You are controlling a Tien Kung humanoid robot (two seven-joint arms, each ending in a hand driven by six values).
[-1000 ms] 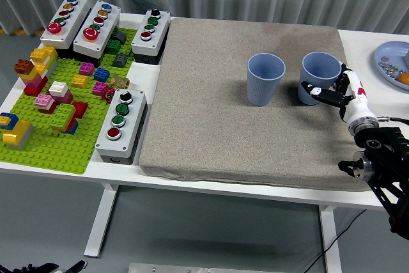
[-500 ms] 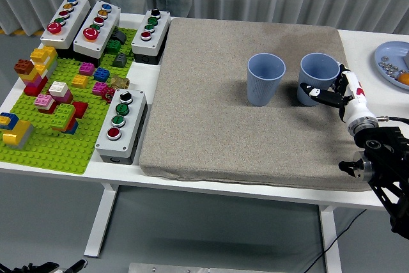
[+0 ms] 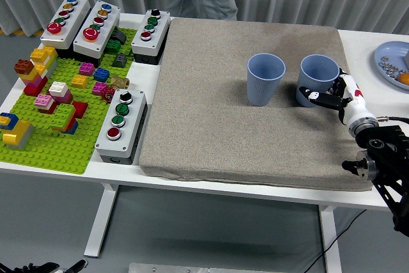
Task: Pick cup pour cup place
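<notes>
My right hand (image 3: pixel 332 97) opens its fingers (image 3: pixel 317 96) to let go of the right cup (image 3: pixel 317 76). I see the left cup (image 3: pixel 265 78) standing just beside it on the mat (image 3: pixel 211 113).

Two blue cups (image 3: pixel 266 78) right of centre, four button boxes (image 3: pixel 122 124) (all toward the left), one green brick baseplate (image 3: pixel 45 142), one grey mat (image 3: pixel 217 126), one plate (image 3: pixel 390 62) at right edge.

right hand (image 3: pixel 332 97) fingers opening, arm extended
</notes>
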